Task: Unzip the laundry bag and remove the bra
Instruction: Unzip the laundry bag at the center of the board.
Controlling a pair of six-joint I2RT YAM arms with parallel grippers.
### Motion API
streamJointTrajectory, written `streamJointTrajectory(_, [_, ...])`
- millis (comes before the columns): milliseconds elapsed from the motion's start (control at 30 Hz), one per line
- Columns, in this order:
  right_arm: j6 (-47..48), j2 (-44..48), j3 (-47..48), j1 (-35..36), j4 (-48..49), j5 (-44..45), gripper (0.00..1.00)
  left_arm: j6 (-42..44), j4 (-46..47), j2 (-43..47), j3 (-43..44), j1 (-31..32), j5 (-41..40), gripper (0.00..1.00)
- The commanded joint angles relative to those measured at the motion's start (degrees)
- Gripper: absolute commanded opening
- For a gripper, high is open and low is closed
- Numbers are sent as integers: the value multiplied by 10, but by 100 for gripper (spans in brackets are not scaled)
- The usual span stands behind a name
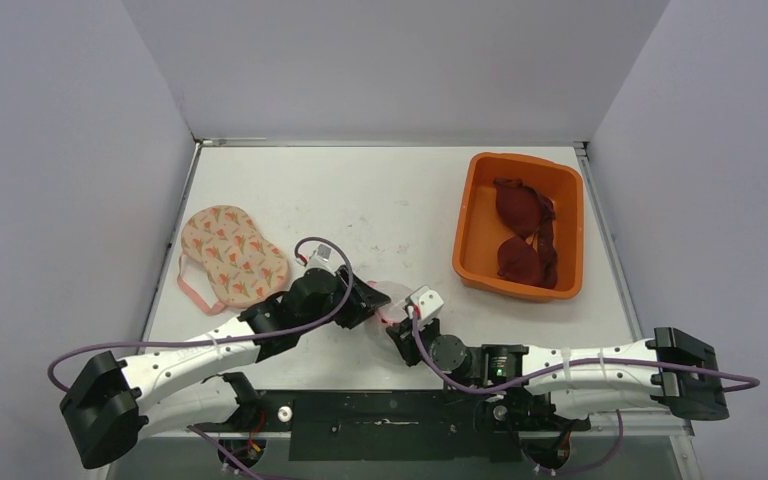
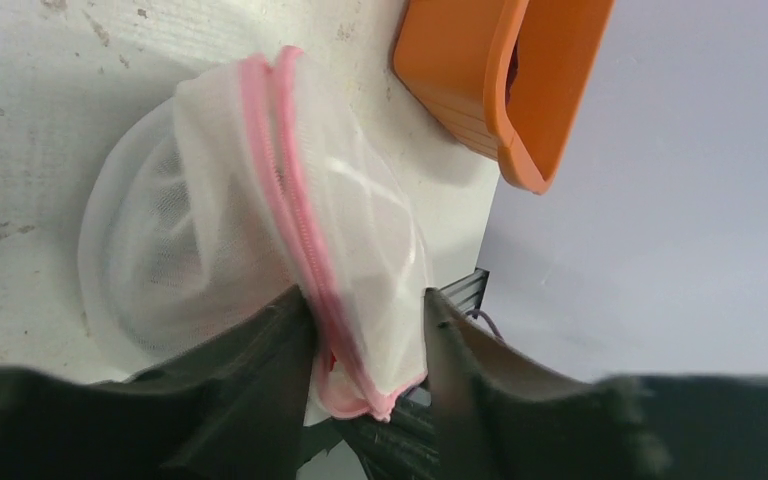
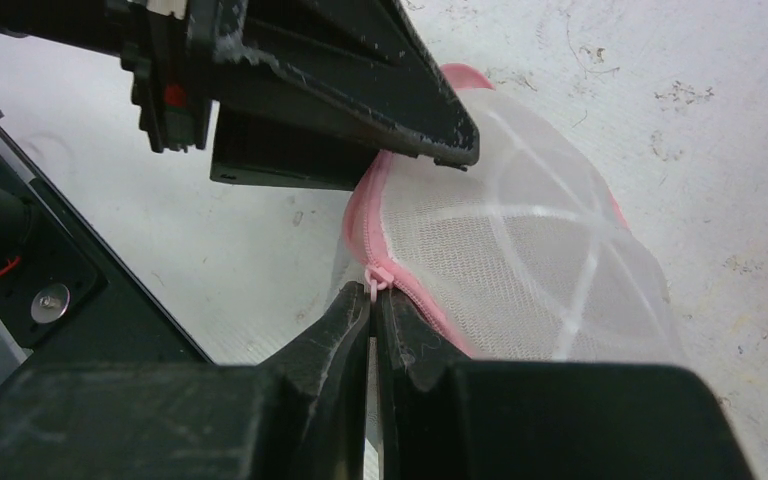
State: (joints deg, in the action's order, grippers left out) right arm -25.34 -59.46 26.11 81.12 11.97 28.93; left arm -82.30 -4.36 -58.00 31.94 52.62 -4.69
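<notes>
The white mesh laundry bag (image 1: 394, 297) with a pink zipper lies near the table's front, between both grippers. My left gripper (image 1: 368, 300) is closing on the bag's zipper edge between its fingers in the left wrist view (image 2: 365, 300); the bag (image 2: 190, 220) bulges beyond them. My right gripper (image 3: 373, 296) is shut on the small pink zipper pull (image 3: 373, 280) at the bag's (image 3: 530, 260) near rim, and it shows in the top view (image 1: 398, 325). I cannot make out a bra through the mesh.
An orange bin (image 1: 472, 215) at the right holds dark red bras (image 1: 522, 228). A peach patterned bra (image 1: 230, 255) lies at the left. The left arm's gripper body (image 3: 340, 80) hangs just above the bag in the right wrist view.
</notes>
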Motion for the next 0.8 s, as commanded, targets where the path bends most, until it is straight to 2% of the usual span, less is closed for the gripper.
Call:
streamJointTrajectory(0, [-1, 16, -1, 6, 32, 0, 5, 33, 68, -22, 8, -5, 12, 32])
streamJointTrajectory(67, [-1, 24, -3, 7, 29, 2, 5, 43, 62, -28, 13, -8, 13, 16])
streamJointTrajectory(167, [-1, 39, -3, 7, 15, 12, 5, 46, 62, -27, 11, -13, 13, 0])
streamJointTrajectory(567, [-45, 145, -30, 7, -95, 85, 5, 100, 5, 20, 2, -40, -4, 0])
streamJointTrajectory(767, [-46, 168, -35, 7, -102, 87, 5, 129, 8, 41, -4, -51, 3, 0])
